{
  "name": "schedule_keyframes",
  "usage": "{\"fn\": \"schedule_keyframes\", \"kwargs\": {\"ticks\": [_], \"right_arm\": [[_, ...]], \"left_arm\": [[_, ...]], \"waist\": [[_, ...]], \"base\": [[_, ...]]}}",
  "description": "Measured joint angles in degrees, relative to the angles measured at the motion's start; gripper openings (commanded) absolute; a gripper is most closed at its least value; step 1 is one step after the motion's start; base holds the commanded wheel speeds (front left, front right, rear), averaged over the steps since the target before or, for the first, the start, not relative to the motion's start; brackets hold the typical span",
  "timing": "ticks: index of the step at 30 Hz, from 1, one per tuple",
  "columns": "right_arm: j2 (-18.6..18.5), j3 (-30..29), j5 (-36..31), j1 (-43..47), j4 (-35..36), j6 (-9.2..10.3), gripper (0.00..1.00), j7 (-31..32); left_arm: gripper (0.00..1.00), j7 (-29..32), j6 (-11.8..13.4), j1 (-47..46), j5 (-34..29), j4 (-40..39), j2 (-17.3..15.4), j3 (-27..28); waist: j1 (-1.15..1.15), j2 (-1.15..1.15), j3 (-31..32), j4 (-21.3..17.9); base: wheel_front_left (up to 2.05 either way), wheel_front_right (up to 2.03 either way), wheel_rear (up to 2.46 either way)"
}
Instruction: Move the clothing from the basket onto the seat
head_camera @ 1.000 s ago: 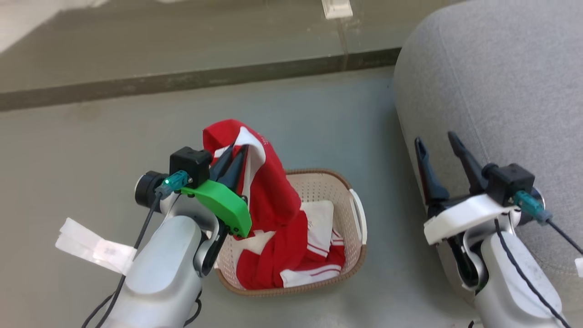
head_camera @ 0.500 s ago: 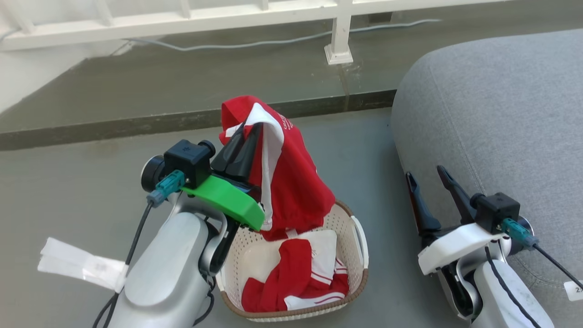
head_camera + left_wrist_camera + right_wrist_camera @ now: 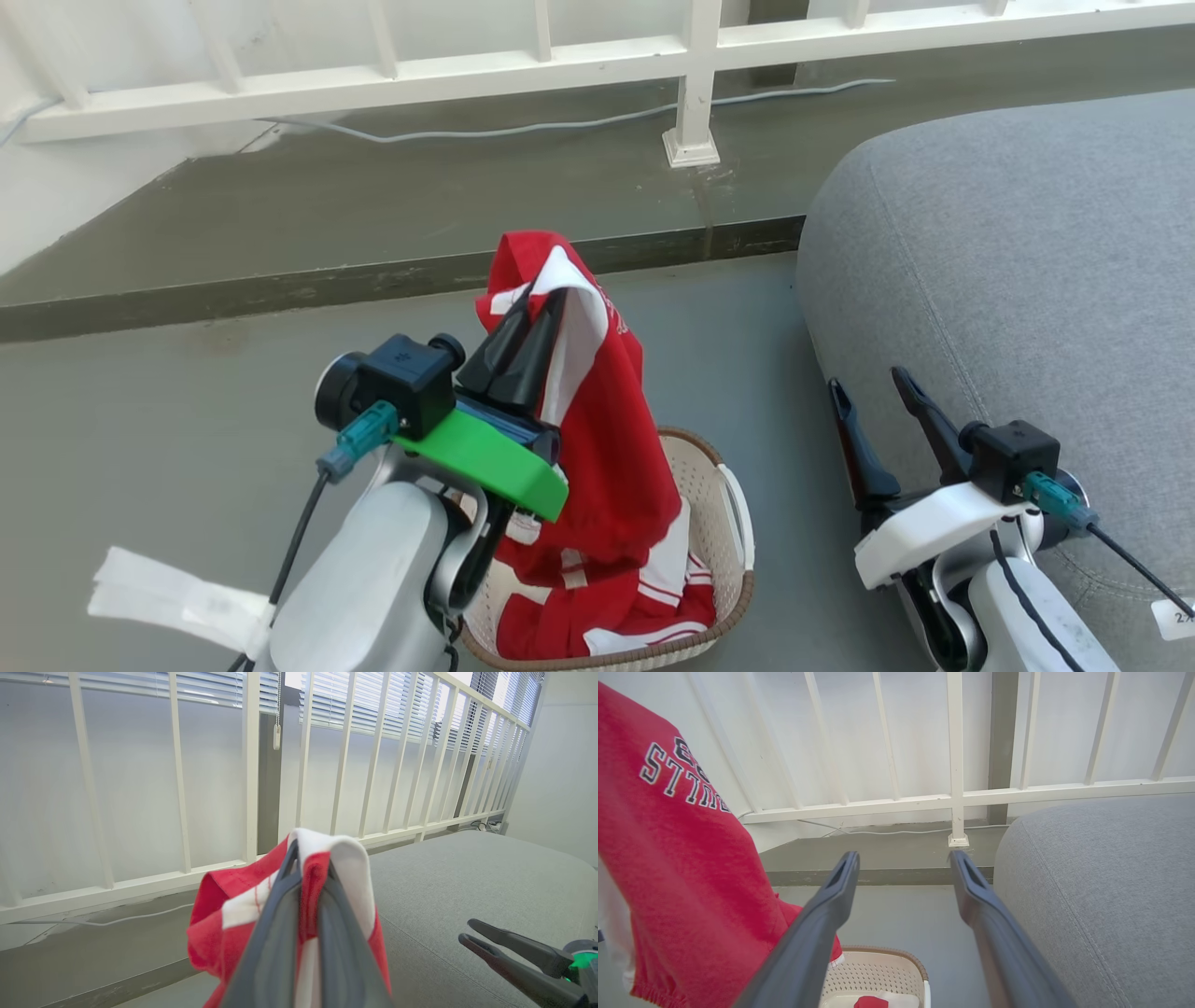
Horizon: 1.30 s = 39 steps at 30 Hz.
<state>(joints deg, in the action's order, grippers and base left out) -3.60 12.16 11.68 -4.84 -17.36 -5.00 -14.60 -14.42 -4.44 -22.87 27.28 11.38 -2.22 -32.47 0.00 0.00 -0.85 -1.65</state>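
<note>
My left gripper (image 3: 541,303) is shut on a red and white garment (image 3: 607,439) and holds it up above the basket (image 3: 733,597), the cloth hanging down into it. In the left wrist view the fingers (image 3: 280,914) pinch a fold of that garment (image 3: 345,868). More red and white clothing (image 3: 607,621) lies in the cream basket with its brown rim. My right gripper (image 3: 866,387) is open and empty beside the grey seat (image 3: 1008,271). The right wrist view shows the hanging garment (image 3: 682,858) at left, the basket (image 3: 878,970) below and the seat (image 3: 1101,882) at right.
A white railing (image 3: 691,84) with a post stands behind, a cable (image 3: 523,126) running along its foot. A dark raised ledge (image 3: 280,289) crosses the floor beyond the basket. A white tag (image 3: 177,602) hangs off my left forearm.
The head camera has tilted up, bringing the railing into view. My left gripper has lifted the red garment higher and a little toward the seat. The right gripper stays open.
</note>
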Motion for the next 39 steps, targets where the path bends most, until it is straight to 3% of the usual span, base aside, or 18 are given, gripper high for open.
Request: {"fn": "schedule_keyframes", "kwargs": {"ticks": [27,39], "right_arm": [[0.1,1.3,0.7,0.8,1.9,0.34,1.00,0.0],[0.3,7.6,2.9,-0.9,12.8,-0.77,1.00,0.0]], "left_arm": [[0.00,0.8,2.6,4.4,-0.8,-7.3,-2.1,-0.9],[0.00,1.7,3.0,5.3,-0.8,-9.8,-2.5,-1.0]], "waist": [[0.00,0.00,0.7,-0.6],[0.00,0.00,0.6,-0.8]], "base": [[0.00,0.00,0.00],[0.00,0.00,0.00]]}}
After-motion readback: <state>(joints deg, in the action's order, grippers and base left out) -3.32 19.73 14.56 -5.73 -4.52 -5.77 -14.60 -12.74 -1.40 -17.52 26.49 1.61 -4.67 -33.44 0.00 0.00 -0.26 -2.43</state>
